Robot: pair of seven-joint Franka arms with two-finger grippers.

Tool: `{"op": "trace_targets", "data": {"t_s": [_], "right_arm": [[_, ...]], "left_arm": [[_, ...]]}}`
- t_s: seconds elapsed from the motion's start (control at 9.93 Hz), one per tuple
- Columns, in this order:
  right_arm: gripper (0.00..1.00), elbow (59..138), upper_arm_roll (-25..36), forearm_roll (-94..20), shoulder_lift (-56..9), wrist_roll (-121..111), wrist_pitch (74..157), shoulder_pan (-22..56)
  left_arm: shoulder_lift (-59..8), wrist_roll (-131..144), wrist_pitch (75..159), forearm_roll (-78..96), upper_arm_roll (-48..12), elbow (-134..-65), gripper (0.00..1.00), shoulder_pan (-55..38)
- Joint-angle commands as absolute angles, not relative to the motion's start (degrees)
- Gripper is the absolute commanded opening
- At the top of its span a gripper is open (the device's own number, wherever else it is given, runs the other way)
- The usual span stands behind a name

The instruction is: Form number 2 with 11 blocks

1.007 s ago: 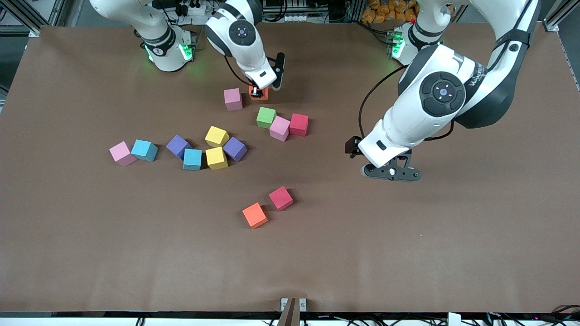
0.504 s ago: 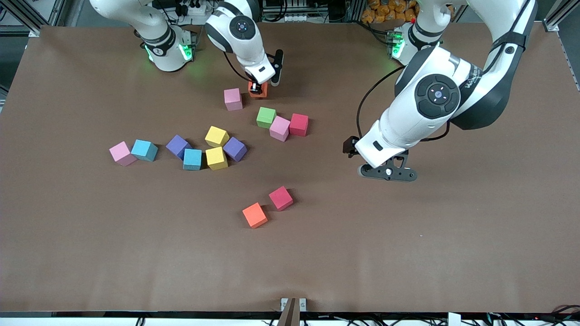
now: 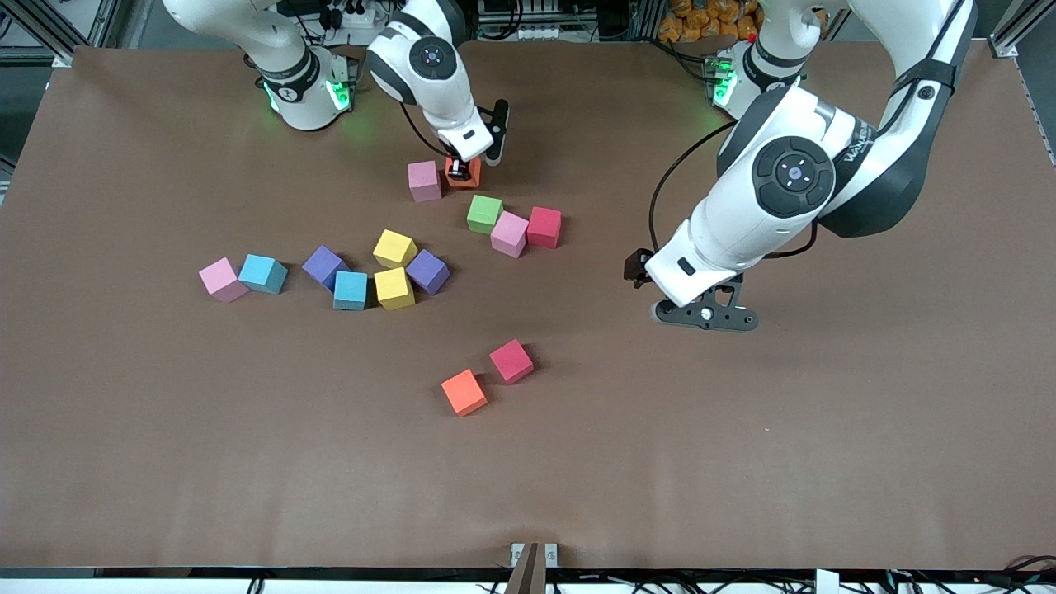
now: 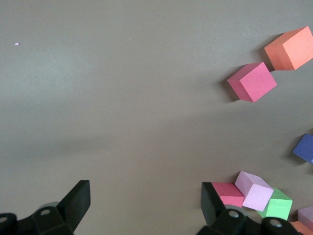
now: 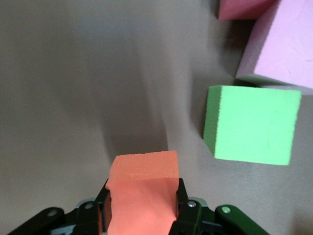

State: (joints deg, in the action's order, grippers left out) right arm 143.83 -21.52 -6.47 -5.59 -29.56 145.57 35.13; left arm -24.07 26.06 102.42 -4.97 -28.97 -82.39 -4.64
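While the right hand [image 3: 463, 167] grips a small orange foam cube [image 5: 143, 188] just above the worktop [image 3: 742, 462] beside the pale pink foam cube [image 3: 424, 181], it should lower squarely; the left hand [image 3: 704, 314] waits open.

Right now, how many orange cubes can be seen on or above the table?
2. One orange cube is held in the right gripper, beside the pale pink cube. The other orange cube lies nearest the front camera, close to a crimson cube. None seems hidden.
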Motion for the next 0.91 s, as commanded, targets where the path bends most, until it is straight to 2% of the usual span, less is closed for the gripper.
{"op": "trace_targets", "data": {"t_s": [0.0,0.81], "right_arm": [[0.0,144.3,-21.8,-4.6,-6.2,-28.5,146.5,33.7],[0.0,144.5,-19.0,1.2,-8.3,-28.5,147.8,31.8]], "left_arm": [[-23.7,25.4,102.9,-6.6,-29.2,-82.4,1.0,-4.7],[-23.8,25.4,102.9,-6.6,-29.2,-82.5,1.0,-4.9]]}}
